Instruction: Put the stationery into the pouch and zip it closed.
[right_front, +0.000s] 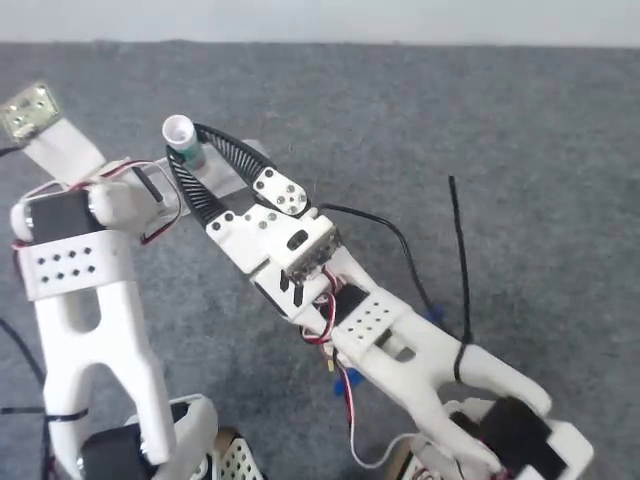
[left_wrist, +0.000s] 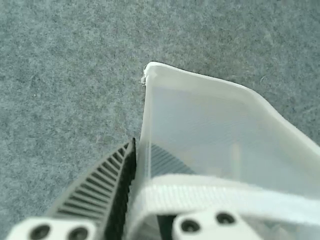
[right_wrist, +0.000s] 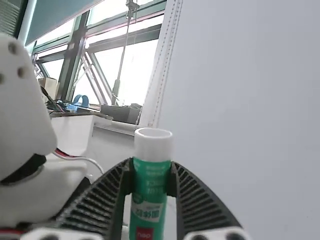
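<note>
A green glue stick (right_front: 186, 146) with a white cap stands upright between the black ribbed fingers of my right gripper (right_front: 186, 142), which is shut on it above the pouch. In the right wrist view the glue stick (right_wrist: 150, 187) sits squeezed in the right gripper (right_wrist: 151, 167). The translucent white pouch (right_front: 228, 178) is held above the grey carpet under that gripper. My left gripper (left_wrist: 142, 200) is shut on the pouch (left_wrist: 215, 130) at its edge, holding the mouth up. The left arm (right_front: 75, 250) stands just left of the pouch.
Grey carpet (right_front: 480, 130) covers the table all round. A black cable (right_front: 458, 250) runs along the right arm. The left arm's body and the right arm's body crowd the near side; the far and right parts of the carpet are bare.
</note>
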